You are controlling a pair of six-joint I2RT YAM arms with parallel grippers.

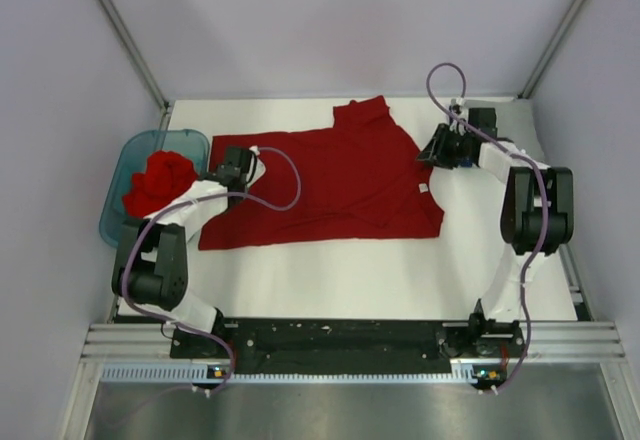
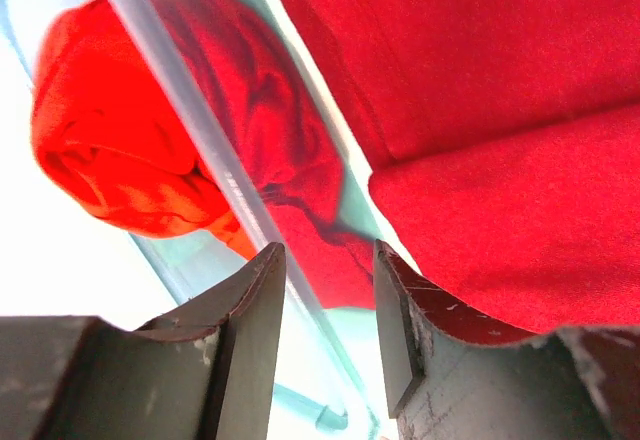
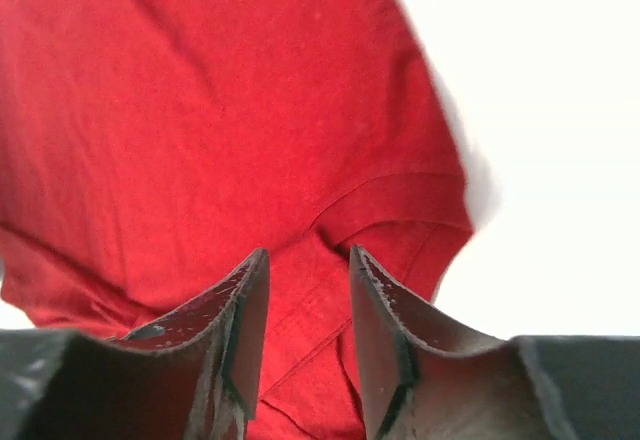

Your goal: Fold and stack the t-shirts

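A translucent teal plastic tub (image 1: 118, 215) sits just left of the left gripper (image 2: 327, 250) and holds a crumpled bright red cloth t-shirt (image 1: 160, 182). This gripper's fingers stand apart, empty. From it across to the right gripper (image 3: 308, 252), a second plain red short-sleeved t-shirt (image 1: 330, 180) lies spread on the white desk (image 1: 400, 280). Its small white neck tag (image 1: 423, 189) is too small to read. The right gripper's fingers are parted over the neckline, clasping nothing.
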